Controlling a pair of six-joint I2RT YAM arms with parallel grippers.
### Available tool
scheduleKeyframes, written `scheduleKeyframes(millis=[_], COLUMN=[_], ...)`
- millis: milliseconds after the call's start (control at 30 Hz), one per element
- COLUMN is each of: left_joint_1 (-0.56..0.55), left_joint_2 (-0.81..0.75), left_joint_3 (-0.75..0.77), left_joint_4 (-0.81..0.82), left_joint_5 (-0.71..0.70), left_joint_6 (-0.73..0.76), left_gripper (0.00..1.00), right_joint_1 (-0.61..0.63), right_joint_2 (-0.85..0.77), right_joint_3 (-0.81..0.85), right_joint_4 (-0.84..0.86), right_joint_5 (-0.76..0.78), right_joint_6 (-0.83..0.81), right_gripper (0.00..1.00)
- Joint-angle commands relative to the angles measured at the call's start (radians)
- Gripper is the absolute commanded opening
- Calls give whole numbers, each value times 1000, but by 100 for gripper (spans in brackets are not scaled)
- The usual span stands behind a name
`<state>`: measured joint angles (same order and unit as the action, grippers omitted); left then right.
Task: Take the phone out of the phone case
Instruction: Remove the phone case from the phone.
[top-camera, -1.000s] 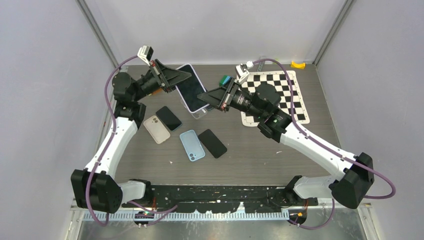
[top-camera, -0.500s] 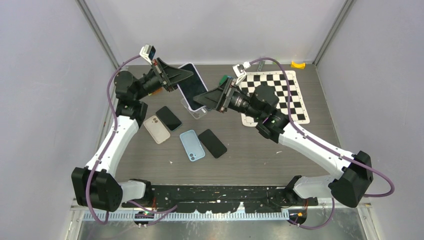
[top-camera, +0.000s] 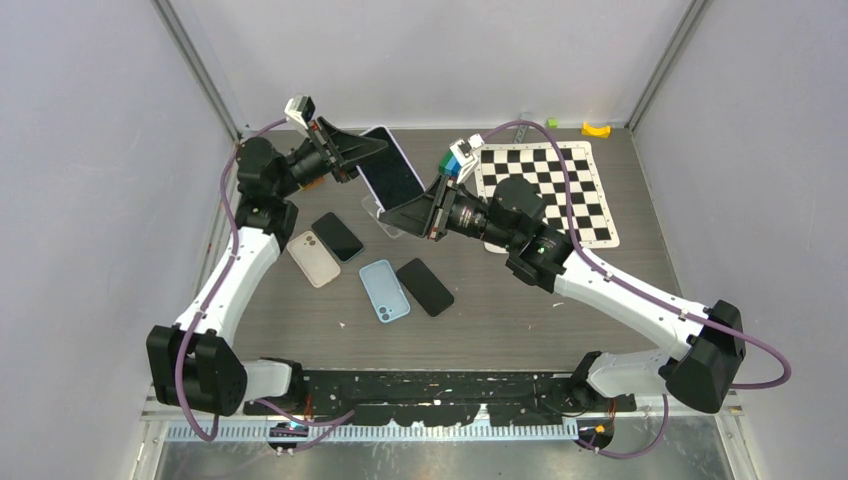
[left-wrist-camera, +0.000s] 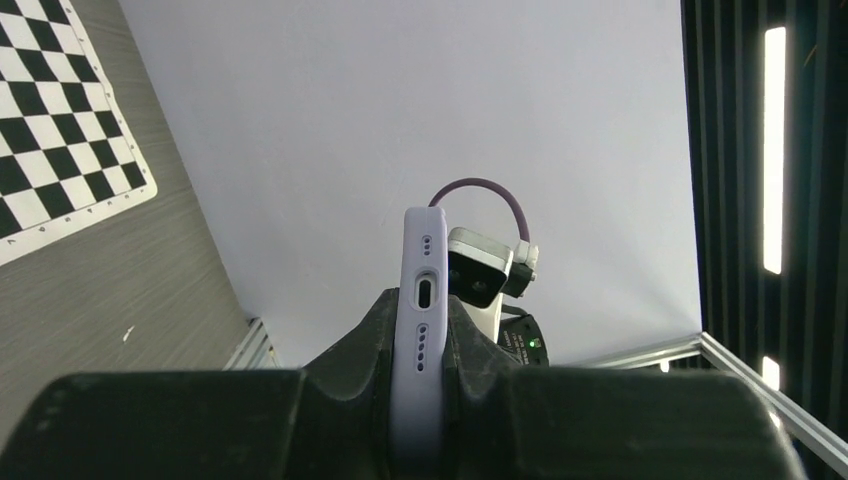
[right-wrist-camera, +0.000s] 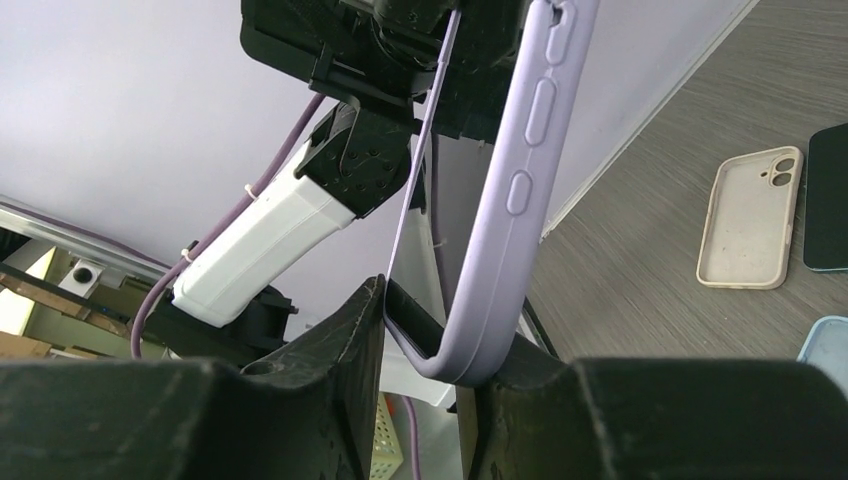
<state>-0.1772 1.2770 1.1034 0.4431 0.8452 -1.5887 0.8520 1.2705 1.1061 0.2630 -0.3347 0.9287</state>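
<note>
A phone in a lilac case (top-camera: 388, 178) hangs tilted in the air over the back of the table, between both grippers. My left gripper (top-camera: 366, 153) is shut on its upper end. In the left wrist view the case edge with the charging port (left-wrist-camera: 424, 330) is pinched between the black fingers (left-wrist-camera: 355, 355). My right gripper (top-camera: 406, 212) is shut on the lower corner. In the right wrist view the lilac case side with its buttons (right-wrist-camera: 520, 190) curves down between the fingers (right-wrist-camera: 345, 345), and a dark face (right-wrist-camera: 412, 322) shows inside the corner.
On the table below lie a clear case (top-camera: 396, 228), a beige case (top-camera: 314, 258), a black phone (top-camera: 337, 236), a blue case (top-camera: 384, 290) and another black phone (top-camera: 425, 286). A chessboard mat (top-camera: 560, 185) lies at the back right, with a yellow piece (top-camera: 596, 129) behind it.
My right gripper has slid left and forward along the phone to its lower corner. The phone has tipped and stayed in about the same place.
</note>
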Motion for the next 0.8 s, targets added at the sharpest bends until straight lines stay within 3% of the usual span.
scheduleKeyframes(millis=[0, 200, 367, 767], left_joint_1=[0, 1, 1, -5], left_joint_2=[-31, -32, -31, -26], left_joint_3=[44, 17, -29, -240], left_joint_4=[12, 9, -60, 19], left_joint_5=[-15, -17, -5, -14], left_joint_6=[-105, -189, -258, -476], left_gripper=[0, 0, 0, 0], right_joint_1=[1, 1, 7, 35], right_joint_2=[-4, -1, 3, -3], right_joint_3=[35, 35, 45, 48], right_joint_4=[-1, -55, -151, -367], right_joint_5=[57, 114, 176, 348], right_joint_6=[-59, -101, -242, -572], right_gripper=[29, 2, 1, 1])
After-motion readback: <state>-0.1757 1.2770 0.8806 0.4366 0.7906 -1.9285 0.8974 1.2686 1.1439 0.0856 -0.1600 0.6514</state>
